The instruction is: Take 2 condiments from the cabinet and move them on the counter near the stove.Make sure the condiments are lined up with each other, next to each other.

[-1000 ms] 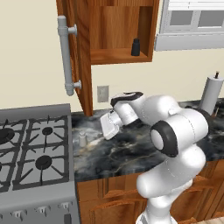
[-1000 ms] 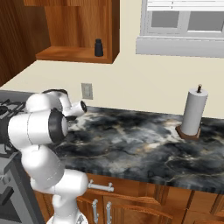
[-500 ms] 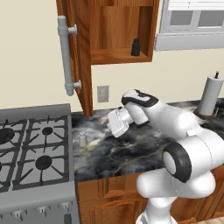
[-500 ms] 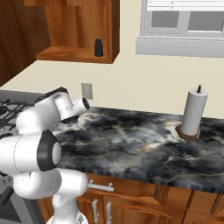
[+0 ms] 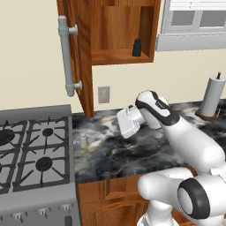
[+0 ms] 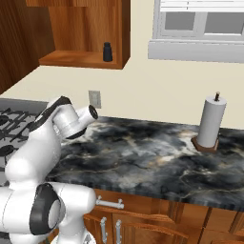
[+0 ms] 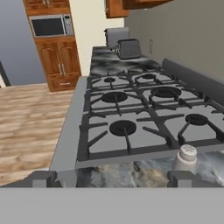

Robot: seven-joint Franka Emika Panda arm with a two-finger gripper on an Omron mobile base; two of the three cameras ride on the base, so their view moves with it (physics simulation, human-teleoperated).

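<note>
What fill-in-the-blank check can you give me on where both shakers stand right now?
1. The small black shaker bottle stands on the shelf of the reddish-brown wooden wall ____.
2. The small light grey shaker bottle stands on the dark marbled counter beside the grey gas ____.
3. The tall grey paper-towel roll stands on a ____ base.

Missing words: cabinet; stove; wooden

Light grey shaker upright on the counter, just beside the stove edge. Black shaker upright on the cabinet shelf, door open, well above the counter.
</note>
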